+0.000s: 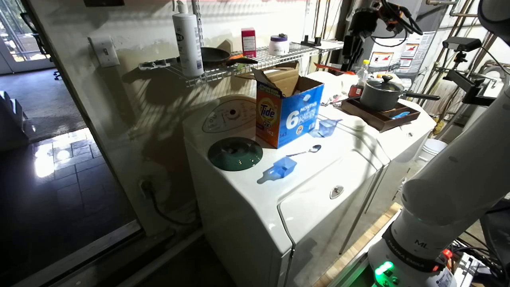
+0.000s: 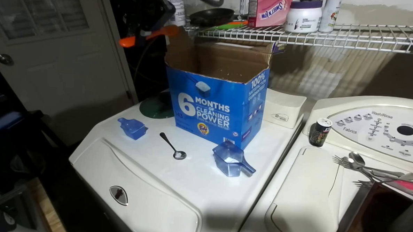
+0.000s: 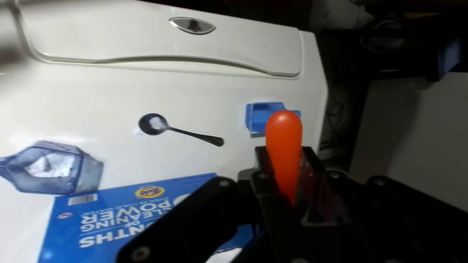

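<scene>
At the wrist view's lower right, the black gripper [image 3: 285,156] clenches a rounded orange handle [image 3: 284,140]; slackening could drop it.
</scene>
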### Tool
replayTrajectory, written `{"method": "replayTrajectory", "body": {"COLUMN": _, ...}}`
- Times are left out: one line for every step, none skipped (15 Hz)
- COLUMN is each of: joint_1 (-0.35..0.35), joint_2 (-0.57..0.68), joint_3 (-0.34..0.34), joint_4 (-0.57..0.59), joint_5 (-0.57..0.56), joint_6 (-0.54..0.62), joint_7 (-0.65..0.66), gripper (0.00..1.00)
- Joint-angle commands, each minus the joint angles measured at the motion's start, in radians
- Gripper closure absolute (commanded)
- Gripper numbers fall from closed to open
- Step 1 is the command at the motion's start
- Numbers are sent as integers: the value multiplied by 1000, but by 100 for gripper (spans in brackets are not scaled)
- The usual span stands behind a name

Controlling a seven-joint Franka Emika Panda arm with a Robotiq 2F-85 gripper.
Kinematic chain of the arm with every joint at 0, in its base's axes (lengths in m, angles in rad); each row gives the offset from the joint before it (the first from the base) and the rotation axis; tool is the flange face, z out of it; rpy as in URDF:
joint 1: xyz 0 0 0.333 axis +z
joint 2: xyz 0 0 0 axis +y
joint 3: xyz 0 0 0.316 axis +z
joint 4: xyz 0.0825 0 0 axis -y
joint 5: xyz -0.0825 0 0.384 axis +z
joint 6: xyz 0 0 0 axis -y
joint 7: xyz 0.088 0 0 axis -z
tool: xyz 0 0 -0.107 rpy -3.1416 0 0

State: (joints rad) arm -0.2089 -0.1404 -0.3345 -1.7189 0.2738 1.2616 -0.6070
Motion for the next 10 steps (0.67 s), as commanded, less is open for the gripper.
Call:
{"method": "replayTrajectory", "body": {"joint_1": -5, "joint_2": 65, "joint_3": -13, "joint_4": 100, "joint_5": 155, "joint_6": -156, "joint_7": -9, "gripper": 94}}
{"method": "replayTrajectory", "body": {"joint_1": -4, "joint_2": 95, "joint_3": -9, "joint_4": 130, "joint_5": 164, "joint_6": -210, "joint_7": 10, "gripper": 94}}
{"method": "replayTrajectory", "body": {"joint_1": -5, "joint_2": 123, "joint_3": -3, "joint_4": 158, "joint_5": 159, "joint_6": -261, "joint_7": 30, "gripper": 94}}
{"method": "replayTrajectory", "body": {"joint_1": -6, "joint_2": 148, "joint_3": 9, "joint_4": 187, "joint_5": 122, "joint_6": -288, "joint_7": 65, "gripper": 94}}
{"method": "replayTrajectory", "body": {"joint_1": -7, "joint_2": 174, "joint_3": 18, "joint_4": 217, "joint_5": 103, "joint_6": -311, "joint_7": 94, "gripper": 94}}
{"method": "replayTrajectory", "body": {"joint_1": -9, "joint_2": 198, "joint_3": 27, "joint_4": 245, "joint_5": 83, "joint_6": -326, "joint_7": 130, "gripper": 94}}
{"method": "replayTrajectory", "body": {"joint_1": -9, "joint_2": 228, "joint_3": 37, "joint_4": 277, "joint_5": 68, "joint_6": -340, "joint_7": 162, "gripper": 94}}
{"method": "replayTrajectory", "body": {"joint_1": -10, "joint_2": 256, "joint_3": 47, "joint_4": 311, "joint_5": 52, "joint_6": -359, "joint_7": 190, "gripper": 94}}
{"method": "replayTrajectory", "body": {"joint_1": -9, "joint_2": 283, "joint_3": 58, "joint_4": 342, "joint_5": 26, "joint_6": -361, "joint_7": 215, "gripper": 94}}
{"method": "replayTrajectory", "body": {"joint_1": -8, "joint_2": 309, "joint_3": 70, "joint_4": 375, "joint_5": -2, "joint_6": -371, "joint_7": 231, "gripper": 94}}
